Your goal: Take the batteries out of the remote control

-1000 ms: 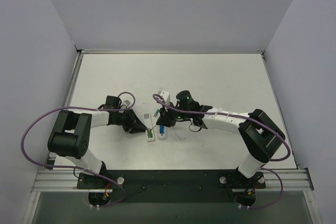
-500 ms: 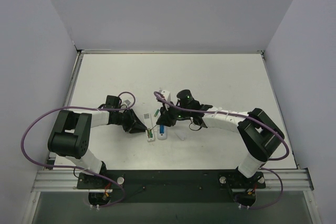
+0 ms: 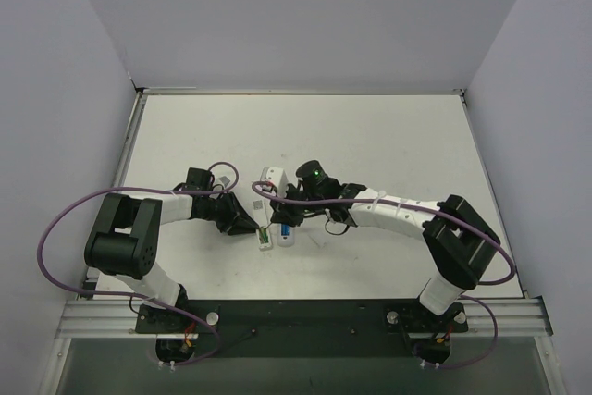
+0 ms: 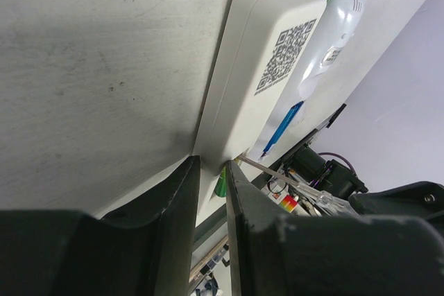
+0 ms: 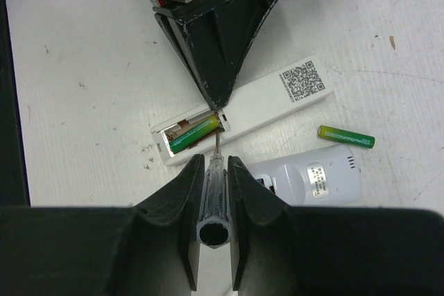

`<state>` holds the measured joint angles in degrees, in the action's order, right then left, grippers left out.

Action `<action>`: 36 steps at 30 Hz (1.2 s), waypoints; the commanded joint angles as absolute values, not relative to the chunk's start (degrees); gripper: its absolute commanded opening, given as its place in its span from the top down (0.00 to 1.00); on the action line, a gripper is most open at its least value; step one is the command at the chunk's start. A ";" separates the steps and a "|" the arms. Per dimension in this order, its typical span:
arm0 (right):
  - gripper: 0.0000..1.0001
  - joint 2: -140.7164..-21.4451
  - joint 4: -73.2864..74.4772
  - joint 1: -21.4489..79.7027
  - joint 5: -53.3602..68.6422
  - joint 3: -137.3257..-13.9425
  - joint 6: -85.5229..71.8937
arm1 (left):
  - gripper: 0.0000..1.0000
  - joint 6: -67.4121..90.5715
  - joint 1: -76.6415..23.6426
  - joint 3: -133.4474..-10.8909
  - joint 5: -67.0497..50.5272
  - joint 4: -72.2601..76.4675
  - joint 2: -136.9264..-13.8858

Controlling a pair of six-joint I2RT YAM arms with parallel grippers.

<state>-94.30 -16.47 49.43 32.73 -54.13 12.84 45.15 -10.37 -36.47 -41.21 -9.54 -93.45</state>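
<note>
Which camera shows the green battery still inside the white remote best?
The right wrist view: the green battery lies plainly in the remote's open compartment. The top view gives only a green speck; the left wrist, a sliver.

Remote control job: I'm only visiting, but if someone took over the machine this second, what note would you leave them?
Left gripper: shut on the edge of the QR-code remote.
Right gripper: shut on a thin screwdriver, tip at the seated green battery in that remote, back open.
Done: the loose green battery lies beside the second remote.
Left: the seated green one; a blue battery shows in the second remote.
</note>
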 commanded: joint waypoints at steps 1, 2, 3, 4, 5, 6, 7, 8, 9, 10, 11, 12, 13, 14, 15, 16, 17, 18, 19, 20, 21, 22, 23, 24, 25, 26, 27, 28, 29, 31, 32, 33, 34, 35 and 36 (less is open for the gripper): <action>1.00 -94.04 -5.98 52.73 34.72 -55.19 14.41 | 0.69 43.51 -10.63 -36.74 -37.27 -11.07 -94.66; 1.00 -93.78 -5.37 52.82 34.54 -55.46 14.68 | 0.69 43.59 -10.55 -36.65 -37.27 -11.07 -94.66; 1.00 -93.34 -5.10 52.82 34.19 -55.72 14.94 | 0.69 43.59 -10.55 -36.65 -37.27 -10.99 -94.66; 1.00 -93.17 -4.84 53.08 34.02 -55.90 15.03 | 0.69 43.59 -10.63 -36.56 -37.27 -10.99 -94.66; 1.00 -93.08 -3.88 53.35 33.75 -56.16 15.73 | 0.69 43.59 -10.55 -36.56 -37.27 -10.90 -94.57; 1.00 -93.16 -3.08 53.52 33.40 -56.60 16.17 | 0.69 43.68 -10.63 -36.56 -37.35 -10.81 -94.66; 1.00 -93.25 -2.55 53.87 32.88 -57.12 16.61 | 0.69 43.68 -10.55 -36.56 -37.27 -10.81 -94.66; 1.00 -93.16 -1.85 54.31 32.61 -57.48 16.79 | 0.69 43.86 -10.63 -36.56 -37.35 -10.55 -94.66; 1.00 -93.25 -1.41 54.58 32.17 -57.74 17.40 | 0.69 43.94 -10.63 -36.48 -37.35 -10.55 -94.66; 1.00 -93.25 -0.97 54.84 31.04 -58.44 17.49 | 0.69 43.95 -10.63 -36.56 -37.44 -10.55 -94.66; 1.00 -93.34 -0.36 55.45 30.50 -58.80 17.49 | 0.69 44.03 -10.63 -36.48 -37.44 -10.37 -94.66; 1.00 -93.34 -0.26 55.55 29.80 -59.23 16.97 | 0.69 44.03 -10.55 -36.56 -37.44 -10.46 -94.57; 1.00 -93.69 -0.26 55.55 29.10 -60.54 16.35 | 0.69 44.12 -10.63 -36.48 -37.44 -10.46 -94.48; 1.00 -93.78 1.65 55.55 28.83 -60.82 15.91 | 0.69 44.12 -10.72 -36.47 -37.44 -10.28 -94.48; 1.00 -93.95 1.67 55.55 28.57 -60.82 15.73 | 0.69 44.12 -10.64 -36.47 -37.44 -10.37 -94.48; 1.00 -94.13 1.41 55.63 28.48 -60.65 15.38 | 0.69 44.12 -10.72 -36.47 -37.44 -10.37 -94.48; 1.00 -94.13 0.88 55.46 27.78 -60.30 15.21 | 0.69 44.12 -10.64 -36.47 -37.53 -10.37 -94.48; 1.00 -94.39 0.79 55.55 27.16 -60.12 14.94 | 0.69 44.12 -10.72 -36.39 -37.53 -10.37 -94.48; 1.00 -94.31 0.62 55.55 26.46 -59.94 14.25 | 0.69 44.03 -10.72 -36.30 -37.62 -10.37 -94.31; 1.00 -94.31 0.44 55.46 25.85 -59.42 13.72 | 0.69 43.95 -10.64 -36.30 -37.53 -10.37 -94.31; 1.00 -93.52 -1.13 55.37 25.14 -59.15 13.01 | 0.69 43.95 -10.63 -36.21 -37.53 -10.37 -93.96; 1.00 -92.91 -1.66 55.37 24.88 -58.98 12.22 | 0.69 43.86 -10.72 -36.30 -37.53 -10.37 -93.78; 1.00 -92.12 -2.37 55.28 25.13 -58.97 10.48 | 0.67 43.68 -10.72 -36.47 -37.53 -10.72 -93.52; 1.00 -90.63 -2.55 55.28 26.09 -59.24 9.76 | 0.66 43.51 -10.55 -36.74 -37.36 -11.07 -92.99; 1.00 -89.83 -2.72 55.54 26.71 -59.50 8.97 | 0.64 43.42 -10.46 -37.17 -37.09 -11.86 -92.73; 1.00 -89.22 -2.81 55.72 27.59 -59.50 7.83 | 0.61 43.24 -10.46 -38.13 -36.92 -12.30 -92.38; 1.00 -87.90 -3.25 56.07 28.47 -58.89 7.21 | 0.60 43.24 -10.55 -38.67 -37.09 -12.65 -91.76; 1.00 -87.19 -3.77 57.29 28.48 -58.28 6.77 | 0.59 43.16 -10.55 -39.28 -37.00 -13.27 -91.50; 1.00 -86.49 -5.08 57.83 28.04 -57.49 5.98 | 0.58 43.24 -10.55 -40.33 -37.18 -13.45 -91.15; 1.00 -84.82 -5.97 58.71 27.08 -55.56 5.19 | 0.52 43.33 -10.46 -41.22 -37.44 -14.06 -89.92; 1.00 -84.47 -6.24 59.49 26.55 -55.20 4.75 | 0.50 43.16 -10.46 -41.66 -37.35 -14.41 -89.48; 1.00 -83.85 -6.15 59.76 25.85 -54.76 4.22 | 0.47 42.98 -10.55 -42.79 -37.09 -14.85 -88.78; 1.00 -83.50 -6.07 59.77 23.14 -53.97 3.52 | 0.46 42.72 -10.46 -43.24 -36.74 -16.25 -88.60; 1.00 -83.24 -5.80 59.85 21.81 -53.70 2.91 | 0.44 41.58 -10.46 -43.76 -36.22 -17.04 -88.42; 1.00 -82.19 -5.63 59.68 20.23 -53.27 2.20 | 0.43 40.96 -10.46 -44.81 -35.78 -17.83 -87.90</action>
